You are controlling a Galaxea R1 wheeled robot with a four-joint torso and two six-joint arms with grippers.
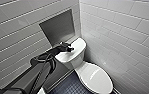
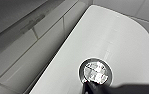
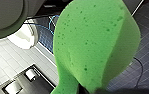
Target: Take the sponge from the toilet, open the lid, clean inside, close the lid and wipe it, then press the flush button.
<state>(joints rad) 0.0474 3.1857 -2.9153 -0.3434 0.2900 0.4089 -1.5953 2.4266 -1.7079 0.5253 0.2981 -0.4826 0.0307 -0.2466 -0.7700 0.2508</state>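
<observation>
The left claw [image 1: 69, 48] is above the tank [image 2: 120, 37] of the toilet [image 1: 96, 76], and the flush button [image 2: 95, 71] lies just under its tip. It is closed. The right claw [image 3: 91, 90] pinches the bent sponge [image 3: 95, 42].

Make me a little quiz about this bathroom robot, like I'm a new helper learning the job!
1. True or false: the toilet has its lid up.
2. What colour is the sponge? A red, B green, C blue.
3. Fill in: the left gripper is over the tank top, right by the round flush ____.

Key: 1 false, the lid is down. 2 B. 3 button.
</observation>
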